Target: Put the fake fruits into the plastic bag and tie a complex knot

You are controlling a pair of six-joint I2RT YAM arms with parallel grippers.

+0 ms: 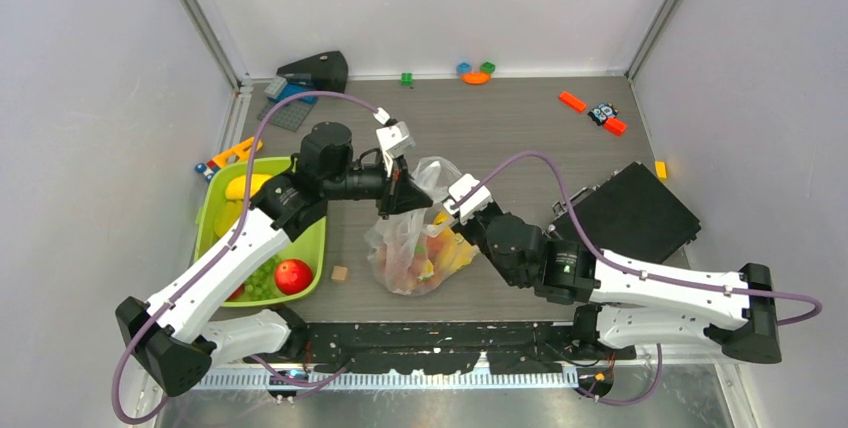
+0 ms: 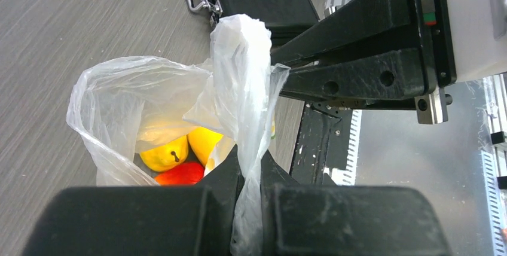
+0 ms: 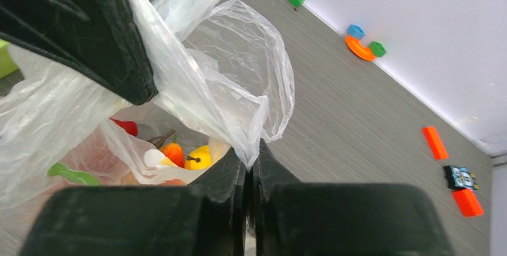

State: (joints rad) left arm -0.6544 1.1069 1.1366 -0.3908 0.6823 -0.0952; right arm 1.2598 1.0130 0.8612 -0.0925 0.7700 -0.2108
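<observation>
The clear plastic bag stands at the table's middle with several fake fruits inside; yellow and red ones show through its mouth in the left wrist view and the right wrist view. My left gripper is shut on one bag handle at the bag's left top. My right gripper is shut on the bag's other edge at its right top. More fruits remain in the lime-green tray: a red apple, green grapes and yellow fruit. No knot shows.
A black case lies at right behind my right arm. Toy bricks lie along the back edge and at back right. A small tan cube sits between tray and bag. A dark object is at back left.
</observation>
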